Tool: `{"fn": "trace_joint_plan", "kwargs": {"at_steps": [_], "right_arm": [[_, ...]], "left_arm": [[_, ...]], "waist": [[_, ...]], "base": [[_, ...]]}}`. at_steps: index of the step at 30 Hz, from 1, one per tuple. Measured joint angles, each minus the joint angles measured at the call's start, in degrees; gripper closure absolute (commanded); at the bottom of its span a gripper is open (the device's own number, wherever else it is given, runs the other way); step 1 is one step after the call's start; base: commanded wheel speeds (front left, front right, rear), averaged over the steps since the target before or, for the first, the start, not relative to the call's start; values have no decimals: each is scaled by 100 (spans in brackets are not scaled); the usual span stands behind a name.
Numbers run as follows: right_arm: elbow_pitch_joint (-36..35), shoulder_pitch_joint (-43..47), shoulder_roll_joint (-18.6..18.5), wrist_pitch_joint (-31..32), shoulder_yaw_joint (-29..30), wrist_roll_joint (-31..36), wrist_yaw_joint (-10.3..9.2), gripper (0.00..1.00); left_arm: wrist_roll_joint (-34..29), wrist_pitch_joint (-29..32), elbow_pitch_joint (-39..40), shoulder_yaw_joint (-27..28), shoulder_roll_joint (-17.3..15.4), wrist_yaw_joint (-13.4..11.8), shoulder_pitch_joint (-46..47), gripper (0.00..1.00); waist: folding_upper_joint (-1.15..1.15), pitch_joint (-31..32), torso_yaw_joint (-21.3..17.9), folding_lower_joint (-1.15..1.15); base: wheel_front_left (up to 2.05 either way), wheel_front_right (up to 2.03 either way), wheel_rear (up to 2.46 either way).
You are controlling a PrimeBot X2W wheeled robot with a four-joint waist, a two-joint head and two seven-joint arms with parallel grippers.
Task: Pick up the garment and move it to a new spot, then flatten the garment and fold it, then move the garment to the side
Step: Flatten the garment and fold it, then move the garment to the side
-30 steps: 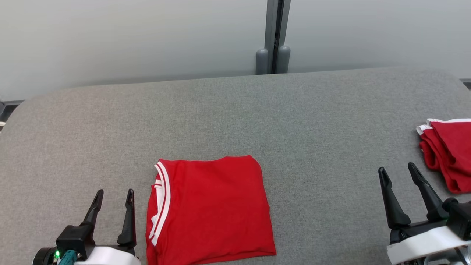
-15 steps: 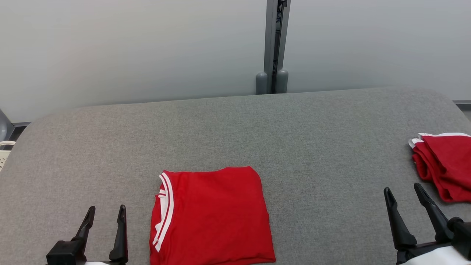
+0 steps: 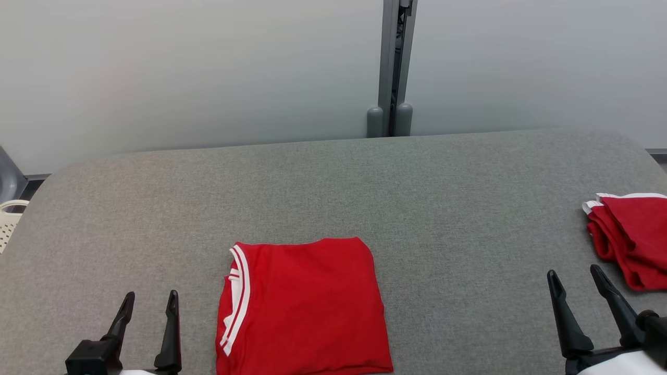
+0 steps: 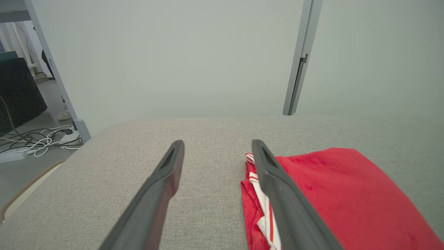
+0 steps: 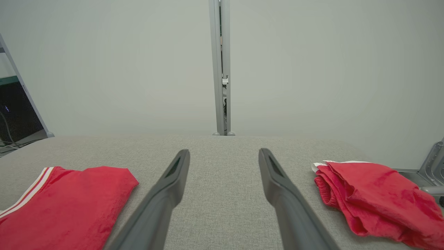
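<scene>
Grey fabric table (image 3: 333,177) against a pale wall (image 3: 182,67), and both arms sit low at the near edge. Left end effector (image 3: 150,298) has its fingers spread apart with nothing between them. The folded red garment (image 3: 305,307), white trim showing, lies flat just to its right with a gap between. Right end effector (image 3: 573,275) is spread wide too, and empty. The garment sits well off to its left, while a crumpled red bundle (image 3: 630,239) lies just ahead and to its right.
</scene>
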State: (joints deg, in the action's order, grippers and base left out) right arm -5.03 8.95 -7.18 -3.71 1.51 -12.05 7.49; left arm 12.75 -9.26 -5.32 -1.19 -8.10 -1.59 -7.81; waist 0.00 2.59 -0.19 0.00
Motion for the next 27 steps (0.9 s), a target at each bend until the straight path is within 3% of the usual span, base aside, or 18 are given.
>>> {"fn": "trace_joint_plan", "kwargs": {"at_steps": [17,27], "right_arm": [[13,33,47,10,41,0,0,0],[92,-60,67,9,122,-9,0,0]], "left_arm": [[62,7,21,-111,-12,-48,17,0],[90,-65,65,-240,40,-49,312,0]], "waist": [[0,-54,74,0],[0,-234,314,0]], "base": [[0,0,0],[0,0,0]]}}
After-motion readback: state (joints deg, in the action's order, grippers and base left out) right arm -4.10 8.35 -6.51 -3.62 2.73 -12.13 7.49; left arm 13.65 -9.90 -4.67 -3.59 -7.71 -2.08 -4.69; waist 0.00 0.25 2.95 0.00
